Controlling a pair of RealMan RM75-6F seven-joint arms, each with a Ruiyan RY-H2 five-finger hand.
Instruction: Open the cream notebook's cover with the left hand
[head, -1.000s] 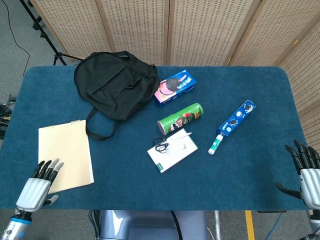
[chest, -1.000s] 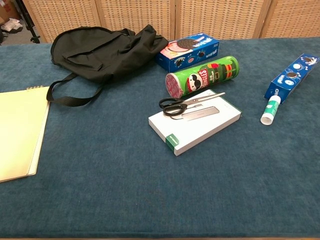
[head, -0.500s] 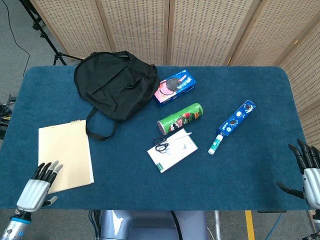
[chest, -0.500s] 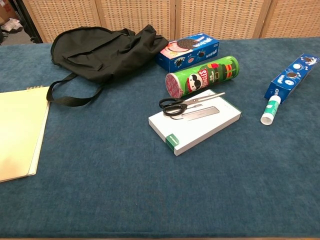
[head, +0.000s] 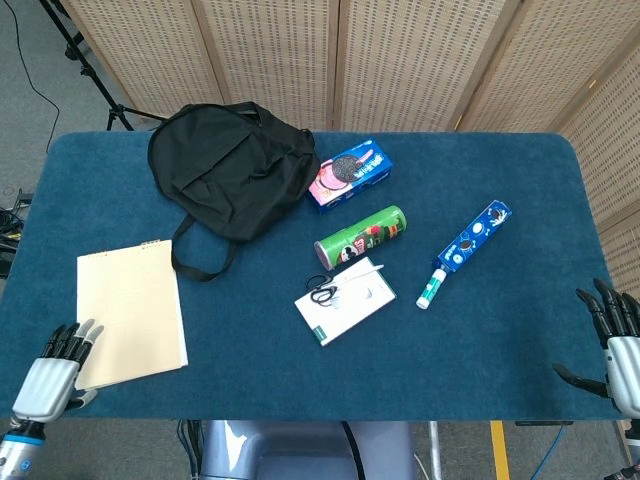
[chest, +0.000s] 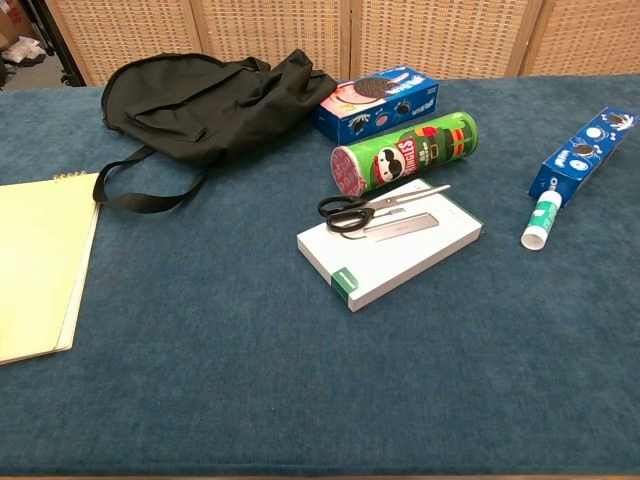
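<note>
Closed notebook (head: 132, 312) flat near bench (head: 300, 385) front-left corner. Left hand (head: 50, 368) at its near corner, released, fingers apart. Right hand (head: 618, 345) empty, spread, front-right edge.

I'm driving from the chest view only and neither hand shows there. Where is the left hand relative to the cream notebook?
Observer: The left hand is at the table's near edge, by the cream notebook's near-left corner.
Operator: Is it holding the cover?
Observer: No, its fingers are spread and hold nothing; the cover lies flat.
Operator: And the right hand?
Observer: The right hand is open off the table's near-right corner, far from the blue cookie box.
</note>
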